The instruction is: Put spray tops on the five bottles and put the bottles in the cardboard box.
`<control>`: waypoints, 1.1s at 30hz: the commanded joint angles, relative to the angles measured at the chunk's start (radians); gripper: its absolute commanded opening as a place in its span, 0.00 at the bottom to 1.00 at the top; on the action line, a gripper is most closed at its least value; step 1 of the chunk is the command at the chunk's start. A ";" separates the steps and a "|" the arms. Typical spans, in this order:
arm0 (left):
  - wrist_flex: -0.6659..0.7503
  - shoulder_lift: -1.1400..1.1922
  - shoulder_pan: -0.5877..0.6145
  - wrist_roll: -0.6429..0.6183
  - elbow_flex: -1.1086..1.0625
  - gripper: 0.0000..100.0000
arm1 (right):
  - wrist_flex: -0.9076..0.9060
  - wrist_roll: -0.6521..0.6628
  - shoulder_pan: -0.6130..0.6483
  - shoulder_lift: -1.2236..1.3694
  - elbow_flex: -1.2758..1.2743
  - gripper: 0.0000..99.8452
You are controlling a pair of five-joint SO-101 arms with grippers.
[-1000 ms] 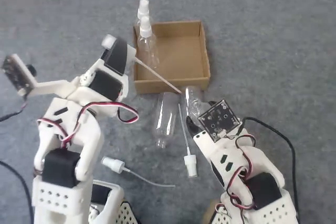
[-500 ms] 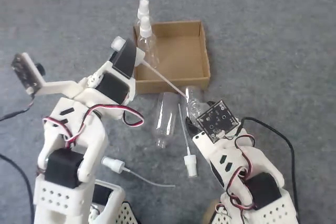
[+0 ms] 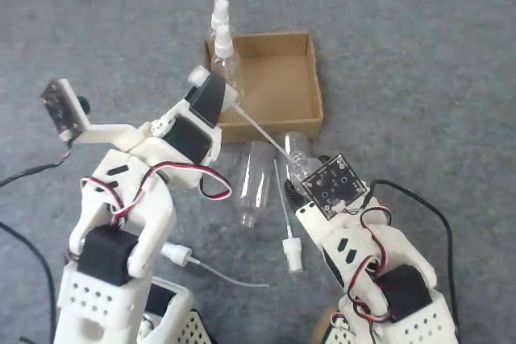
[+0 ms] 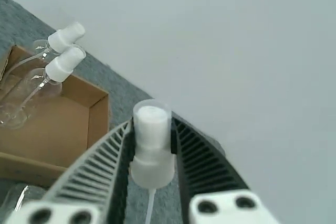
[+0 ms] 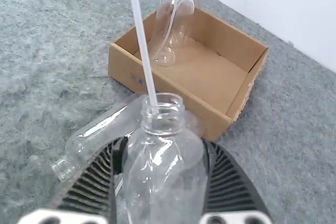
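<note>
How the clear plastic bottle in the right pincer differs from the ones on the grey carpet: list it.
The held clear plastic bottle stands upright in the right pincer; the loose clear plastic bottles lie on their sides on the grey carpet. A white spray top pokes its tube at the held bottle's mouth; the loose bottles' are empty. All uncapped.

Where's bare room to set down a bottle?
The box floor right of the two capped bottles is bare; so is the carpet right of the box. In front of the box it's crowded: two lying bottles and loose spray tops.
</note>
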State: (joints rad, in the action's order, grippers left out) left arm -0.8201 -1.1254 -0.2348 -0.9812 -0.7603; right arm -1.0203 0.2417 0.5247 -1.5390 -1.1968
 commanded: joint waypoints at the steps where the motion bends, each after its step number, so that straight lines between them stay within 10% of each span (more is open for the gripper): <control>1: 0.029 -0.017 -0.009 0.008 0.025 0.01 | 0.025 0.012 0.001 -0.021 0.008 0.03; 33: 0.025 -0.017 -0.161 0.072 -0.077 0.01 | 0.024 0.014 0.001 -0.021 0.008 0.03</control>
State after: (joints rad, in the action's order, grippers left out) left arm -0.8201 -1.1254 -0.3897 -0.9214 -0.8462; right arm -1.0203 0.2432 0.5263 -1.5390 -1.1968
